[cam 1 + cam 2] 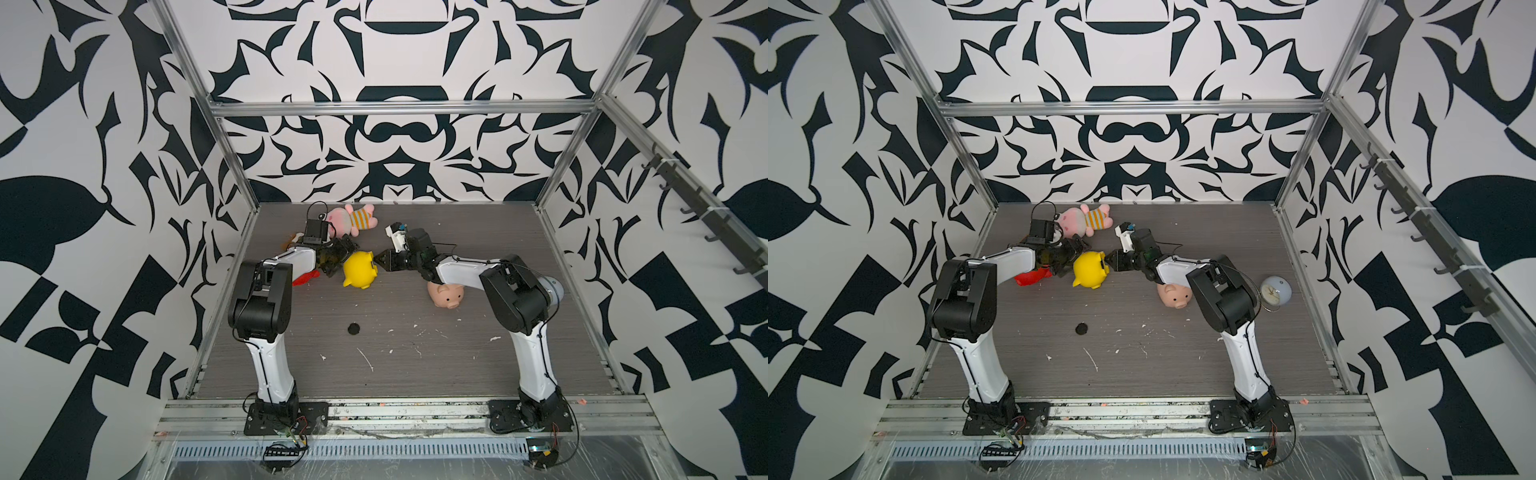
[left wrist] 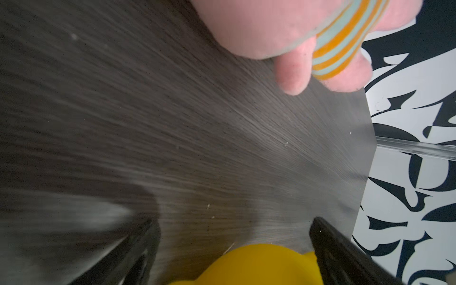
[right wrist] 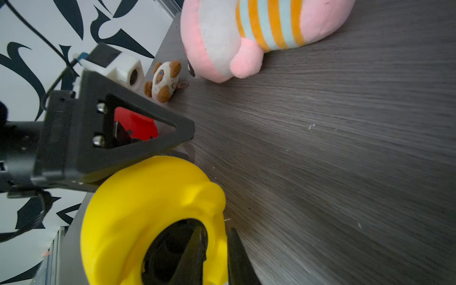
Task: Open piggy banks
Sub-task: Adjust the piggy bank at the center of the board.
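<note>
The yellow piggy bank (image 1: 359, 270) (image 1: 1089, 270) lies on its side mid-table, its round belly hole (image 3: 170, 249) dark and uncovered. My right gripper (image 1: 376, 259) (image 3: 216, 230) is shut on the rim of that hole, one finger inside and one outside. My left gripper (image 1: 343, 259) (image 2: 233, 222) stands open astride the pig's other side, the yellow body (image 2: 259, 264) between its fingers. The red piggy bank (image 1: 305, 277) (image 3: 138, 125) lies mostly hidden under the left arm. The peach-pink piggy bank (image 1: 446, 294) (image 1: 1175, 295) sits beneath the right arm.
A small black round plug (image 1: 354, 328) (image 1: 1081, 329) lies loose on the table in front of the yellow pig. A pink striped plush (image 1: 353, 218) (image 3: 246, 37) and a small brown-and-white plush (image 3: 162, 81) lie at the back left. A round pale clock-like thing (image 1: 1276, 291) stands at right.
</note>
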### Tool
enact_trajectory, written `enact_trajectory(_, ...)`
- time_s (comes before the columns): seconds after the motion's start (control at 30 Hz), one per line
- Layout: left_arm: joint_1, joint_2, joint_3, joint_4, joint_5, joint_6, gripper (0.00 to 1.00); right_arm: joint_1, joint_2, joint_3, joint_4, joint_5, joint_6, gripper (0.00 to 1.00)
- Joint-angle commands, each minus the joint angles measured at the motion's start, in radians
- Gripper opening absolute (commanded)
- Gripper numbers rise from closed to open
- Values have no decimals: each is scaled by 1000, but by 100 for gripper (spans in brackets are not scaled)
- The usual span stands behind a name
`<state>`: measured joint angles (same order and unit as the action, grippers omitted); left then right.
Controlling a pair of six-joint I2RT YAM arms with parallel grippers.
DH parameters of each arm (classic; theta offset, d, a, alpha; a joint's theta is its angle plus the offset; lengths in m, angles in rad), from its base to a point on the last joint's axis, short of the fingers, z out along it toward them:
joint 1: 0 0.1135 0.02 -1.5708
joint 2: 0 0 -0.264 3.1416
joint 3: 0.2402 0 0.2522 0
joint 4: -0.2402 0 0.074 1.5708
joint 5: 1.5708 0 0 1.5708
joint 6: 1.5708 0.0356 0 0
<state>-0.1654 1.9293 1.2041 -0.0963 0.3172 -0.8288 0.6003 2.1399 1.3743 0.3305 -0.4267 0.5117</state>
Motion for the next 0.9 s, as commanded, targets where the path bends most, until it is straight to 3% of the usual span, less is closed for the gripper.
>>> enact_trajectory(0.0, 17, -9, -4, -47, 14, 38, 99, 3, -94, 20, -7, 28, -10, 19)
enact_trajectory(0.57, 15, -55, -7, -30, 51, 1, 99, 83, -94, -68, 53, -3, 18, 19)
enact_trajectory(0.87, 14, -73, 5, -78, 29, 34, 99, 93, -123, -99, 35, -1, 6, 34)
